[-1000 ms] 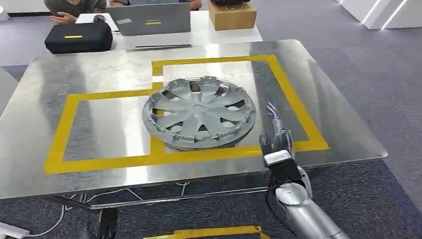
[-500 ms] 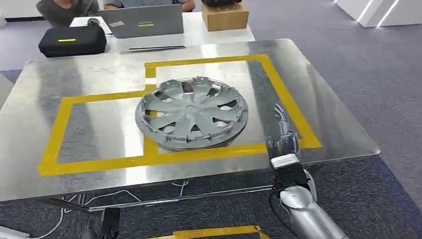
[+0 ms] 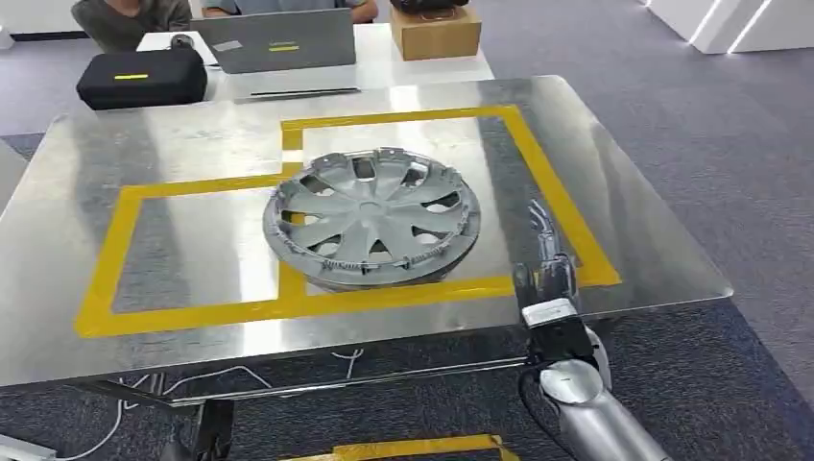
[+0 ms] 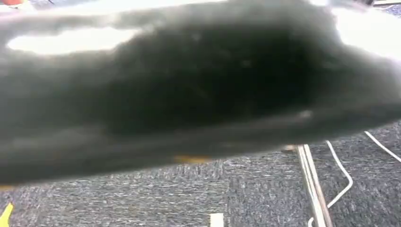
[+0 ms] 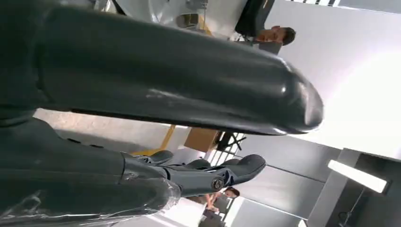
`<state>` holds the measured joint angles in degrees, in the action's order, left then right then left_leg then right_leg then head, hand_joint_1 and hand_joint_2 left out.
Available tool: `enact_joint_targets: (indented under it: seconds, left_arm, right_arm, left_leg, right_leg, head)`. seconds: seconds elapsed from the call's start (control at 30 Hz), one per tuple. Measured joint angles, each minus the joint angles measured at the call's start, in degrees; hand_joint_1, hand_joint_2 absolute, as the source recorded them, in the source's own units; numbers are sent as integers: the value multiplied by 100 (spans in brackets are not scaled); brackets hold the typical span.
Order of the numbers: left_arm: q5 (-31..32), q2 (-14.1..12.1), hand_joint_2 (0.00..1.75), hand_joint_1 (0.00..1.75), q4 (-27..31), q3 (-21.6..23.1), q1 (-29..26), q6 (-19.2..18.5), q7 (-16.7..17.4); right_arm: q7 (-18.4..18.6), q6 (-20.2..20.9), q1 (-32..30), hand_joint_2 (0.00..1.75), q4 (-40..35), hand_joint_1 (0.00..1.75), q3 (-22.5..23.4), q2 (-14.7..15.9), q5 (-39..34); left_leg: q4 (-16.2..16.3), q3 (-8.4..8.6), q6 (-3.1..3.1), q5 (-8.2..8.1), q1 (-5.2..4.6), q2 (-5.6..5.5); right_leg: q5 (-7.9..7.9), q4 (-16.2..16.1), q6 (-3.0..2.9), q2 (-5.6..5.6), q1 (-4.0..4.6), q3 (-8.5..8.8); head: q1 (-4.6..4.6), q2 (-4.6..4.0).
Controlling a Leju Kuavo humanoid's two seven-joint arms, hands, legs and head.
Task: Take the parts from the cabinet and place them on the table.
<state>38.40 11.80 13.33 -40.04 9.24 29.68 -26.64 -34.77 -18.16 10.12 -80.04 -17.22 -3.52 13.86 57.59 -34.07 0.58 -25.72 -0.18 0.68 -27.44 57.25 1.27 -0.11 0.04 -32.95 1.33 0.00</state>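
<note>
Since a second ago the view has shifted slightly and the right robot hand (image 3: 547, 274) has stayed by the near edge of the shiny steel worktop (image 3: 634, 240); its fingers spread, grasping nothing; the silver spoked plastic hubcap (image 3: 372, 218) lies flat at its ten o'clock, across the yellow tape; the left robot hand's state I cannot tell.

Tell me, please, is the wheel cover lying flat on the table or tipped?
Flat: the wheel cover rests on the table, spokes up, across the yellow tape; the right hand is apart.

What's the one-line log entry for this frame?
hubcap: flat on table | right hand: beside it, holding nothing
</note>
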Motion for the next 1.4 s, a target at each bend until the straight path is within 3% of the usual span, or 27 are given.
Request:
enact_joint_targets:
  seconds: [0.9,0.93,1.0,1.03,1.07,1.13,1.17,1.2,1.23,1.3,1.33,1.37,1.4]
  left_arm:
    - [114,177,0,0,0,140,41,-52,72]
    - [116,175,0,0,0,140,45,-52,96]
    - [118,194,0,0,0,144,50,-46,101]
    - [118,197,0,0,0,144,55,-42,103]
    - [118,203,0,0,0,146,76,-35,107]
    - [118,216,0,0,0,151,86,-33,114]
    - [118,216,0,0,0,151,84,-22,114]
    - [120,214,0,0,0,151,82,-15,114]
    - [120,214,0,0,0,153,82,-7,114]
    - [122,214,0,0,0,160,83,-2,114]
    - [122,210,0,0,0,164,89,0,114]
    - [122,179,0,0,4,168,100,0,114]
    - [125,190,0,0,4,179,101,2,111]
  right_arm:
    - [-52,127,-546,0,-411,0,284,105,-151]
    - [-55,133,-544,0,-411,0,286,105,-151]
    - [-59,149,-546,0,-439,0,286,105,-149]
    - [-61,149,-544,0,-444,0,293,107,-148]
    - [-68,162,-519,0,-444,0,295,107,-144]
    - [-68,175,-535,0,-439,0,302,107,-146]
    - [-68,181,-544,0,-433,0,302,107,-146]
    - [-68,181,-543,0,-422,0,302,107,-146]
    - [-68,184,-540,0,-407,0,302,107,-146]
    - [-68,186,-528,0,-402,0,304,107,-144]
    - [-68,190,-518,0,-402,0,302,107,-142]
    - [-66,190,-511,0,-393,0,299,101,-144]
    - [-68,190,-515,0,-393,0,299,88,-144]
  left_leg:
    - [5,-1,8,-6,-20,0]
    - [32,-9,93,-24,-46,-4]
    - [-210,100,170,110,-18,0]
    - [-307,163,171,160,11,32]
    - [-343,170,211,190,26,33]
    - [-339,148,203,188,33,32]
    - [-334,137,199,189,33,33]
    - [-326,130,174,193,42,33]
    - [-313,126,144,189,55,32]
    - [-215,107,40,141,112,28]
    - [-114,75,-33,98,109,25]
    - [-37,17,-91,64,76,10]
    - [4,-13,-107,77,81,9]
  right_leg:
    - [7,-3,10,-1,-22,-3]
    - [44,-47,69,-13,-58,10]
    - [72,-131,123,-9,-17,65]
    - [-16,-73,116,2,-33,6]
    - [-237,209,125,12,-39,-110]
    - [-697,1172,174,12,-95,-538]
    - [-818,1524,209,9,-124,-705]
    - [-794,1617,242,4,-155,-750]
    - [-634,1430,281,0,-194,-645]
    - [-140,437,371,-21,-281,-101]
    - [-101,2,456,-42,-329,115]
    - [-150,20,403,29,-279,134]
    - [-125,49,281,50,-282,124]
  head:
    - [-2,0]
    - [-4,0]
    - [-2,0]
    - [7,0]
    - [7,0]
    - [17,0]
    - [13,0]
    - [15,0]
    - [15,0]
    - [15,0]
    - [22,0]
    - [50,0]
    - [13,0]
